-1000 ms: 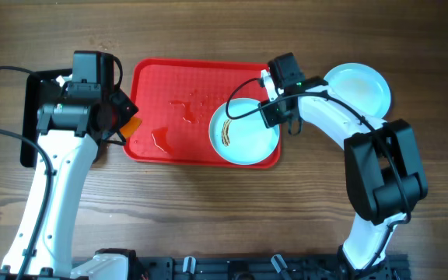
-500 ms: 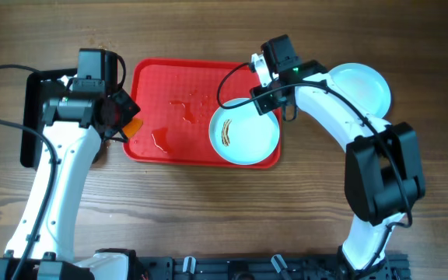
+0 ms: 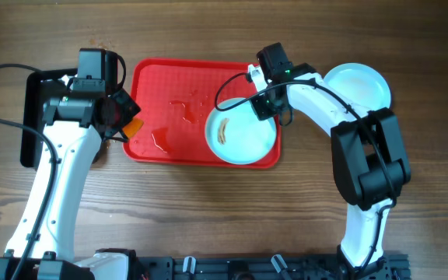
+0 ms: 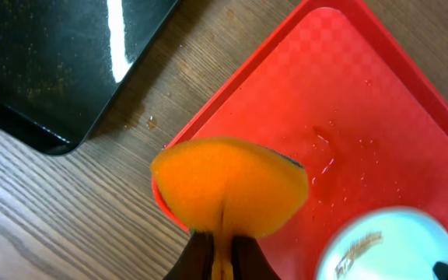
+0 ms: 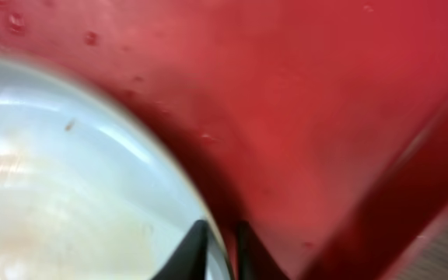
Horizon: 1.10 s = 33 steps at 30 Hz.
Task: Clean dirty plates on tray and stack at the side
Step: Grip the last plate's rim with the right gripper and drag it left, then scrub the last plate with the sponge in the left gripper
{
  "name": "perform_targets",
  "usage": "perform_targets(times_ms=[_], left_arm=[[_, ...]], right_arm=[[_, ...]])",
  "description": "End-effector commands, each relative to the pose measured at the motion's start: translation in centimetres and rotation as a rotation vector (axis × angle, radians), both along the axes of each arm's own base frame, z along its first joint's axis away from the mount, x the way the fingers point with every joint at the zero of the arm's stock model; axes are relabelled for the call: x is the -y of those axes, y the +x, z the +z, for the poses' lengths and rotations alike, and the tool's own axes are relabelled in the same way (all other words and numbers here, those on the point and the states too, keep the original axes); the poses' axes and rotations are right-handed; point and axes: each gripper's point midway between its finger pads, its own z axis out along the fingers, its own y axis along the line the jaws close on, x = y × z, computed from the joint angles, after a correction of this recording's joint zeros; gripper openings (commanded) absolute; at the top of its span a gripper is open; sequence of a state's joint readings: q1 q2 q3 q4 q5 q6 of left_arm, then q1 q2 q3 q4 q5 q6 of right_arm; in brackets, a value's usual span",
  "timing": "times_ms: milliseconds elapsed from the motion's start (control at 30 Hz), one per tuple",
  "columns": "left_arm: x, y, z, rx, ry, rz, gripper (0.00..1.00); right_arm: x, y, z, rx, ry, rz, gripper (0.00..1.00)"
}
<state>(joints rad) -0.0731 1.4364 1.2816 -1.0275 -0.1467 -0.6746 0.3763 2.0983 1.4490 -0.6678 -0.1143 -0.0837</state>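
The tray (image 3: pixel 169 85) is red with a fine checkered texture. The plate on the tray (image 3: pixel 251 140) is white with a faint blue tint and carries a brown-yellow smear (image 3: pixel 223 130). The plate on the table (image 3: pixel 360 85), far right, is the same bluish white. The sponge (image 4: pixel 228 187) is orange. The small tray (image 4: pixel 45 54), left, is glossy black. The table (image 3: pixel 208 210) is brown wood grain.

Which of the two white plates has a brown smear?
The plate on the red tray, with a brown streak left of its centre. The other plate, on the table to the right, looks clean.
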Motion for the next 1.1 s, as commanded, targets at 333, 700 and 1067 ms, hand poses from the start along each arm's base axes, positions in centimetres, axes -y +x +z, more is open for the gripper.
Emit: perform_targets(times_ms=[333,700,1067], left_arm=[[4.2,2.1,-2.4,-0.020,-0.103,-0.334,0.04],[8.7,3.5,-8.0,-0.108,-0.177,-0.625,0.04],[12.1,4.4,-11.6,-0.135,-0.176,-0.720,0.04]], right_arm=[[-9.1,-1.6,-0.2,-0.033,0.209,-0.075,0.04],[-10.1,-1.6,0.1,-0.029,0.237,-0.097,0.04],[-11.5,-2.2,0.6,-0.080,0.319,-0.114,0.04]])
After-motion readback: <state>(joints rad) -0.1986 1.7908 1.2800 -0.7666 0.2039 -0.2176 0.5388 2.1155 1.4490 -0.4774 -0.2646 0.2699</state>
